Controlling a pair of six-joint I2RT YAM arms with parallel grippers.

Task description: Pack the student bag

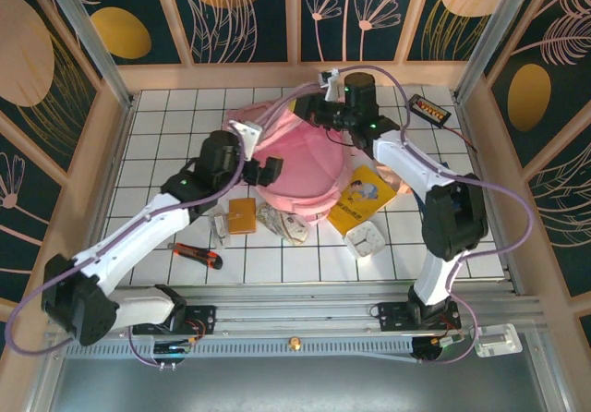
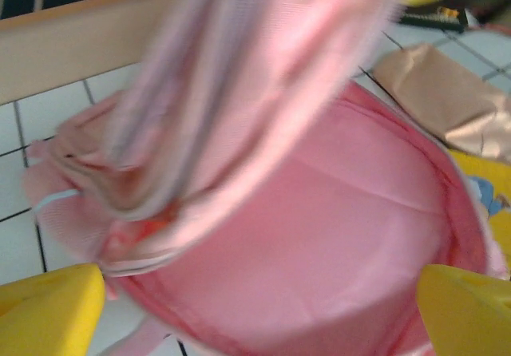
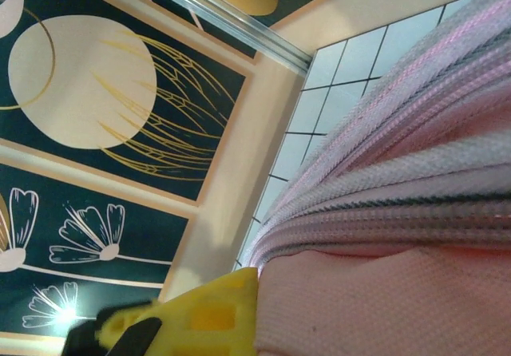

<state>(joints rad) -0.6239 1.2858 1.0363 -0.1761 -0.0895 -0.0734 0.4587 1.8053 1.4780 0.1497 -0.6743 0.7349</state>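
White tiled table (image 1: 166,153), flower-patterned walls (image 1: 240,15) behind. Item: student bag (image 1: 305,176), pink, mid-table, mouth open. Just beside its left rim: left gripper (image 1: 268,172), jaws wide, holding nothing. At its far top edge: right gripper (image 1: 319,116), clamped on the pink fabric, flap lifted.

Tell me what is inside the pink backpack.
Left wrist view: the student bag shows bare pink lining, no items; its blurred raised flap hides the left part.
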